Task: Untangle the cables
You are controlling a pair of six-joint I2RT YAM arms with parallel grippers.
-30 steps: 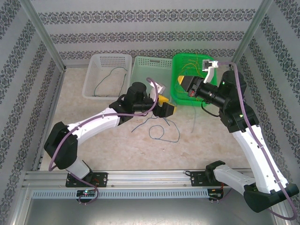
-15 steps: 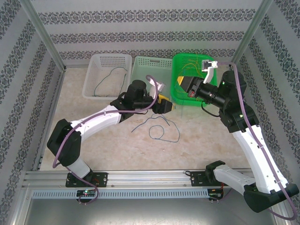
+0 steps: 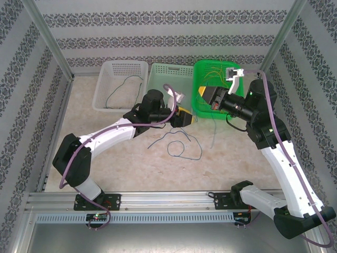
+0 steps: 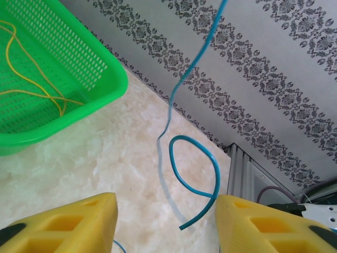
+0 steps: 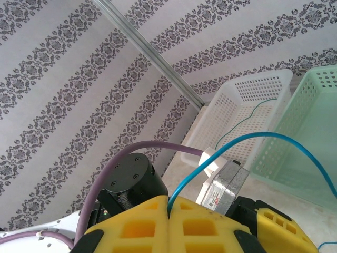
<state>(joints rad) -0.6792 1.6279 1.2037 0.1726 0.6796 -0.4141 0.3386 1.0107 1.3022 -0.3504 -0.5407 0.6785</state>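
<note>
Judged the cables light, limp and slick: nothing to push against, and they would likely slip in a soft pinch. I'd have taken hold near a free end or just off a crossing, then pulled slowly so no loop cinched. The right gripper (image 5: 168,203) was clamped shut on the blue cable (image 4: 169,108). That cable arced out of the jaws, and its tail hung toward 6 o'clock above the bench (image 3: 131,168). The left gripper (image 4: 166,216) stood part open and held nothing, with the cable's curled free end in the gap between its fingers, touching neither as far as I could tell. A loose blue cable (image 3: 181,133) lay near bench centre. The yellow cables (image 4: 37,68) sat in the green basket (image 4: 79,113) at 1 o'clock. The dark green cable (image 3: 126,80) was in the white basket (image 3: 97,100) at 11 o'clock.
</note>
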